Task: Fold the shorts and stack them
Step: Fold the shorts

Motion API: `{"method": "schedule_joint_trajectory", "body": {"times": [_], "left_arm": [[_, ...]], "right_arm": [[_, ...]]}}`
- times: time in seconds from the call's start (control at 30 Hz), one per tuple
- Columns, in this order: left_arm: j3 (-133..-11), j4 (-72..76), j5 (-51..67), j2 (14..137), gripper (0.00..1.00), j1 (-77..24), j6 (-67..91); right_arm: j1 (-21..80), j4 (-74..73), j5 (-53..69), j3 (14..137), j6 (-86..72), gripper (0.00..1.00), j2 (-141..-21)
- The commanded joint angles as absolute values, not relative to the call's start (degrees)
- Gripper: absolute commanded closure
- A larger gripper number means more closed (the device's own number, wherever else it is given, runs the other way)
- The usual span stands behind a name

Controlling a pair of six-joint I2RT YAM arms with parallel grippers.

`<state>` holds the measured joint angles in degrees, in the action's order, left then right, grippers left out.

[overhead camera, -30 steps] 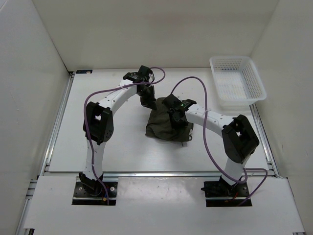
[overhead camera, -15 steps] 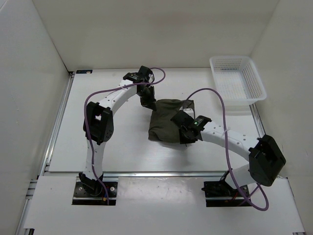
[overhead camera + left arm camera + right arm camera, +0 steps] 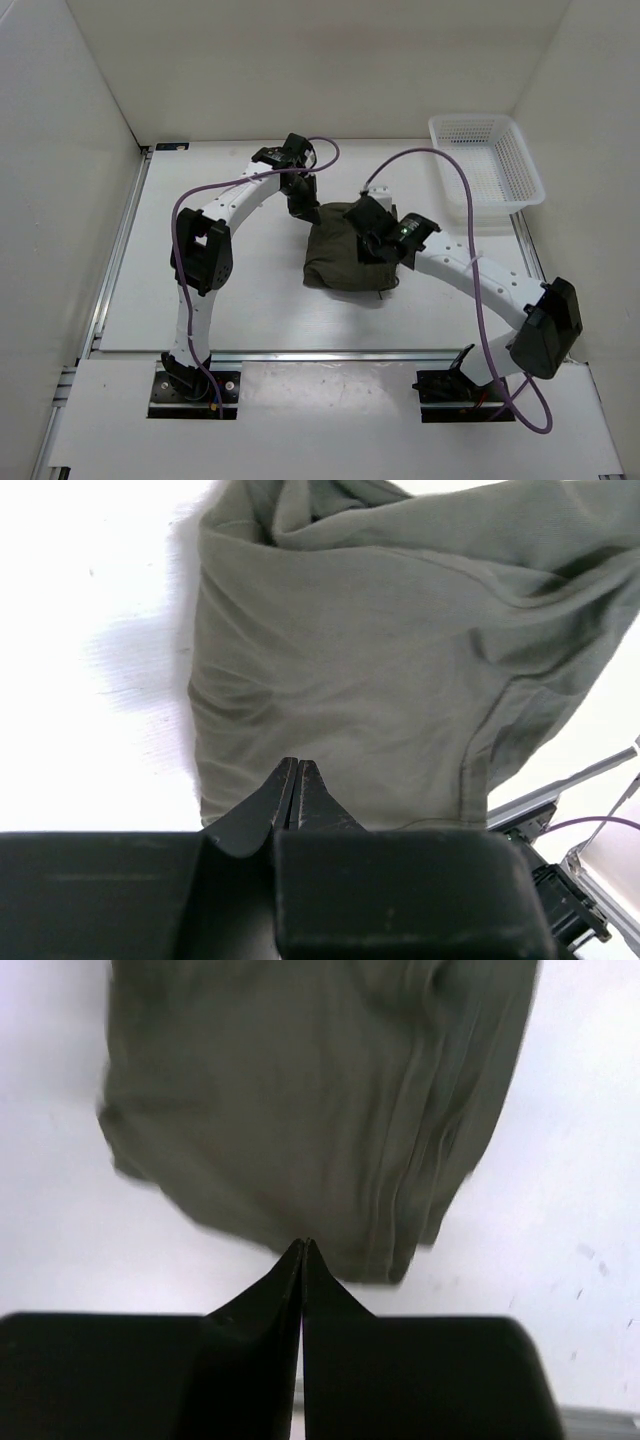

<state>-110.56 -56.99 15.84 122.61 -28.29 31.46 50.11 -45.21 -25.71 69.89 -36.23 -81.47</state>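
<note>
The dark olive-green shorts lie as a folded bundle in the middle of the white table. My left gripper is shut, its tips well above the bundle's far left corner. In the left wrist view the closed jaws lie over the fabric, with no cloth visible between them. My right gripper is shut and hovers over the bundle's far right part. In the blurred right wrist view its closed tips sit at the edge of the shorts.
A white plastic basket stands at the table's far right corner. White walls close in the left, back and right sides. Purple cables loop above both arms.
My right gripper swept toward the near edge of the shorts and back to the far right part, its elbow swinging out right. A flap at the far right now lies flat. The left arm stayed put.
</note>
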Motion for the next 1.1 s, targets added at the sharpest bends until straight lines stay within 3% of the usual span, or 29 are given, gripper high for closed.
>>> {"method": "schedule_joint_trajectory", "body": {"times": [0.0, 0.4, 0.77, 1.07], "left_arm": [[-115.3, -57.3, 16.0, 121.4, 0.90, -28.9, 30.8], [-131.8, -59.2, 11.2, 136.4, 0.90, -28.9, 33.1], [-136.9, -57.0, 12.9, 144.1, 0.90, -27.9, 34.2], [-139.9, -57.0, 13.4, 144.2, 0.90, -25.7, 31.5]], "right_arm": [[46.8, -44.0, -30.4, 76.3, -31.1, 1.00, -85.8], [27.6, -31.9, -12.2, 83.2, -23.8, 1.00, -100.4], [20.7, -28.7, -7.6, 94.2, -23.2, 1.00, -121.4], [20.7, -28.7, -5.9, 92.3, -24.3, 1.00, -120.9]]}}
